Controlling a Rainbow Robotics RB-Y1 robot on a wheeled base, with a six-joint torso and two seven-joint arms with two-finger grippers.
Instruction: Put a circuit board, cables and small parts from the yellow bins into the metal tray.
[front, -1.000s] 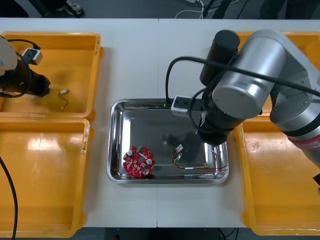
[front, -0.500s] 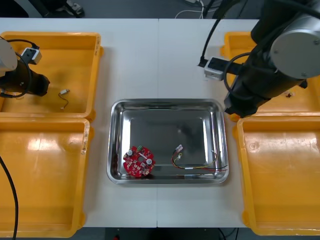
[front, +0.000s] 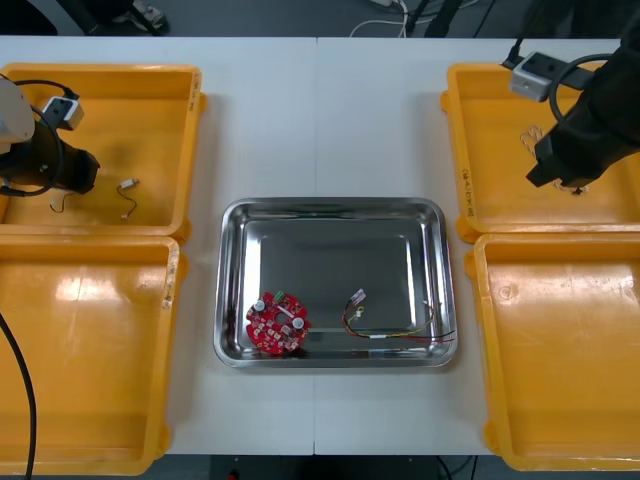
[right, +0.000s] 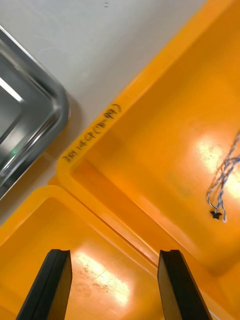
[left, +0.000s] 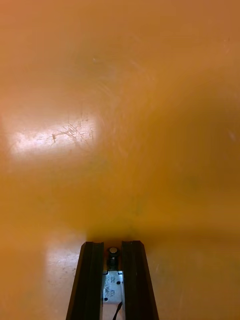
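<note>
My left gripper (front: 88, 172) is low in the far left yellow bin (front: 150, 90). In the left wrist view its fingers (left: 90, 280) stand close together, shut on a small metal part (left: 113, 282) with a thin wire at its end. My right gripper (right: 115, 285) is open and holds nothing, hanging over the far right bin; the right arm (front: 585, 140) covers it from above. A twisted blue and white cable (right: 222, 185) lies in the far right bin (front: 490, 110). The metal tray (front: 335, 212) holds a red circuit board (front: 277, 324) and a red and yellow cable (front: 400, 332).
A short cable with a small connector (front: 127, 196) lies in the far left bin, to the right of my left gripper. The near left bin (front: 90, 350) and near right bin (front: 560, 360) flank the tray. A corner of the tray (right: 30, 120) lies beyond the right fingers.
My right arm has swung away from above the tray to the far right bin, staying open. My left gripper has shut on the small metal part without shifting place.
</note>
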